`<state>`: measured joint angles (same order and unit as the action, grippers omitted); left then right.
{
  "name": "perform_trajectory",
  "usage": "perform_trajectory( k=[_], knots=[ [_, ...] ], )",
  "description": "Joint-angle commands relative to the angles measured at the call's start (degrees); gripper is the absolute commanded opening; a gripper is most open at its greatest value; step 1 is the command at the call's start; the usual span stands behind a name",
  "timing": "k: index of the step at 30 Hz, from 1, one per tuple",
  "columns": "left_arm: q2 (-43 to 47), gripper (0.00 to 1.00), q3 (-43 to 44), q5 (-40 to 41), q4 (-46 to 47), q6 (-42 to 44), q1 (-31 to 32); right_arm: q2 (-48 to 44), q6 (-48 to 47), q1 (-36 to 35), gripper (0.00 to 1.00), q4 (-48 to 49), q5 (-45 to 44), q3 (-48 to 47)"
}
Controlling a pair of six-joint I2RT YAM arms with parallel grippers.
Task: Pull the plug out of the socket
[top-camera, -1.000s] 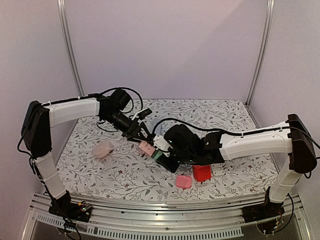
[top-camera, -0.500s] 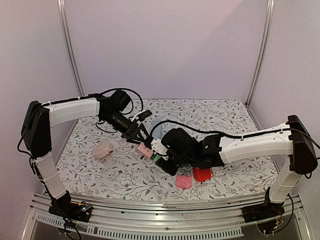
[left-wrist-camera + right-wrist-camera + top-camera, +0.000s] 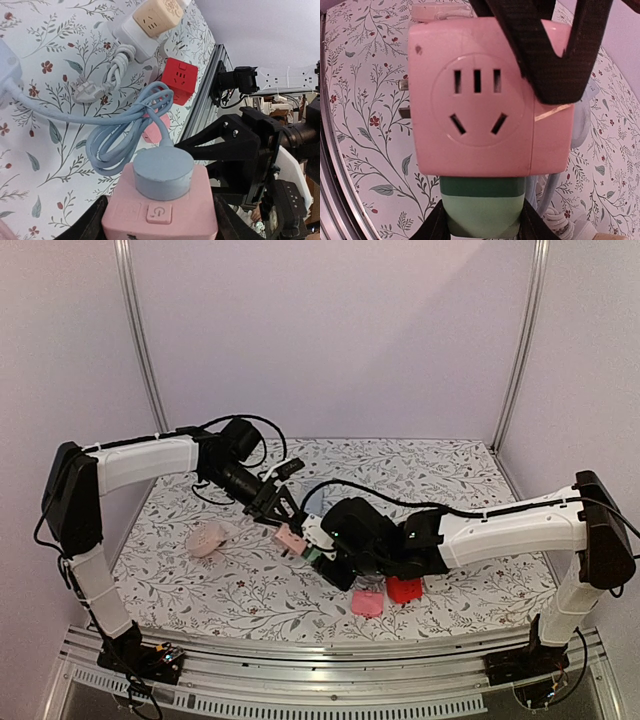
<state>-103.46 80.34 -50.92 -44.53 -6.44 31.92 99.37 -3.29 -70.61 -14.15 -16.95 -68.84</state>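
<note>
A pink cube socket (image 3: 291,536) hangs above the table's middle, with my left gripper (image 3: 283,523) shut on its sides. In the left wrist view the socket (image 3: 160,212) fills the bottom between my left gripper's jaws (image 3: 160,222), and a blue-grey round plug (image 3: 163,172) with a coiled blue cable sits in its top face. A green plug (image 3: 482,205) is seated flush in the socket's (image 3: 475,100) lower face. My right gripper (image 3: 482,225) is shut on this green plug (image 3: 318,552), coming from the right (image 3: 323,554).
A red cube socket (image 3: 404,588) and a flat pink piece (image 3: 367,603) lie below the right arm. A pale pink round piece sits at the left. A beige cube (image 3: 157,15) on a white strip and a bundled white cable (image 3: 107,75) lie nearby.
The right arm's wrist has edged slightly left, toward the socket. Both grips look unchanged and the green plug stays seated.
</note>
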Motion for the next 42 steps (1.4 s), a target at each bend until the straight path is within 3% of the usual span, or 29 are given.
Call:
perform_trajectory(
  k=[1,8,20,42],
  knots=[
    [2.47,0.23,1.84,3.29,4.63,-0.92,-2.03,-3.22,2.42,0.22,0.11,-0.43,2.1,-1.3],
    [2.75,0.23,1.67,3.53,4.72,-1.01,-2.29,-2.29,8.77,3.94,0.1,-2.41,4.8,-2.09],
    [2.78,0.23,1.67,3.39,4.78,-0.96,-2.52,-2.72,6.6,3.84,0.09,-2.4,7.54,-1.88],
    [2.5,0.23,1.67,2.97,4.58,-0.9,-2.65,-1.21,-7.07,-7.23,0.08,-6.25,5.39,-5.99]
  ],
)
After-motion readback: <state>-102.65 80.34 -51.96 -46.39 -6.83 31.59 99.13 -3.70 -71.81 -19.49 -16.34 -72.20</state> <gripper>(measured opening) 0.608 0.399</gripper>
